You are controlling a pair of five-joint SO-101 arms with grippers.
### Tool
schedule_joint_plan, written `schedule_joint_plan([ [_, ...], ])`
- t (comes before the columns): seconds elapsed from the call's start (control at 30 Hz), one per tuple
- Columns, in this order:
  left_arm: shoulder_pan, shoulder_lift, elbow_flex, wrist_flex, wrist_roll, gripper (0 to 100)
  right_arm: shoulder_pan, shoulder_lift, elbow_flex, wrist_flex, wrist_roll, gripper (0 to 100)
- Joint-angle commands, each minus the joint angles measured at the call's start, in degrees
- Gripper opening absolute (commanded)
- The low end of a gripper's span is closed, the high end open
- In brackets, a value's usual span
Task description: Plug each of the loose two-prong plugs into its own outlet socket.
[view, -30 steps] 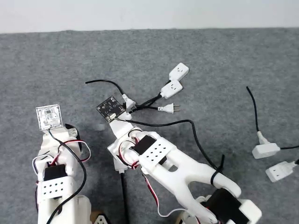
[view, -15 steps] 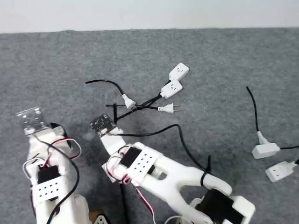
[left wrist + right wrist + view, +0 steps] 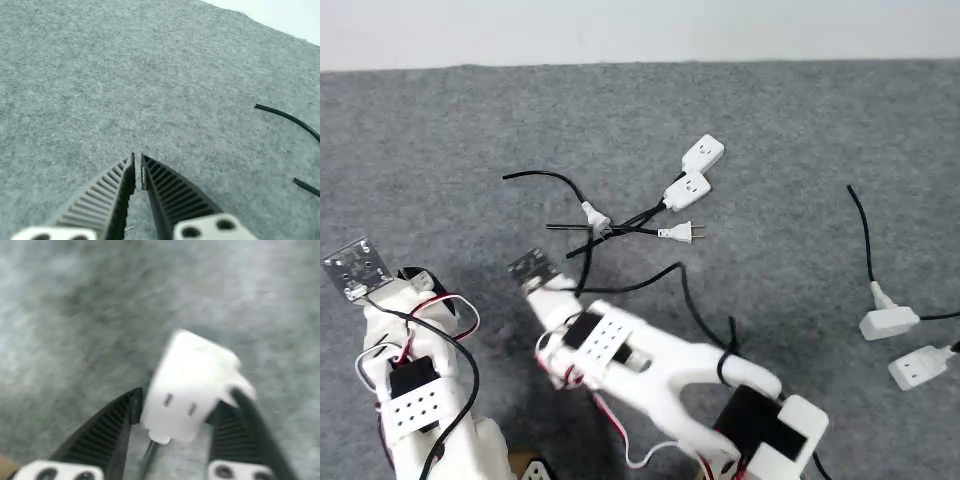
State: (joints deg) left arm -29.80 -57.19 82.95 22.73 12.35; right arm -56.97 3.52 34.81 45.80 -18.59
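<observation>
Fingers (image 3: 100, 197) of the left hand (image 3: 138, 159) stand almost together with nothing between them, above bare grey counter (image 3: 440, 130) at the near left, and no plug lies close to them. More to the right, the right hand (image 3: 185, 394) is spread open. In its wrist view a white socket (image 3: 192, 372) with two slots shows between the fingers, but this view is smeared and I cannot tell if they touch it. In the high view the right arm (image 3: 640, 355) covers its own hand, so I judge the hand's place only from the arm's tip. The first plug (image 3: 595, 217) lies just far and a little right of that tip, so the right arm is clearly the nearer one. The second plug (image 3: 680, 232) lies further right, its long axis left to right, prongs pointing right. The lower middle socket (image 3: 687, 187) and the upper middle socket (image 3: 703, 153) lie far and right of it. At the right edge the third socket (image 3: 888, 322) seems to carry a plug already, hard to confirm, and the fourth socket (image 3: 920, 367) lies just near of it.
</observation>
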Motion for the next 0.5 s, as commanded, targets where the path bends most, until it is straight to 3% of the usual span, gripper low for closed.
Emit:
schedule_joint_plan([
  [0.0,-0.3,-0.4,-3.2,-1.5,0.6,1,5.8,-3.7,-3.4,4.4,1.7,2.4],
  [0.23,0.8,-0.4,-3.0,-1.2,0.5,1,18.7,-25.4,-3.2,21.1,13.9,0.7],
  [0.47,3.0,-0.4,-2.2,-1.1,-1.1,2,45.4,-48.9,-3.2,36.4,24.3,0.7],
])
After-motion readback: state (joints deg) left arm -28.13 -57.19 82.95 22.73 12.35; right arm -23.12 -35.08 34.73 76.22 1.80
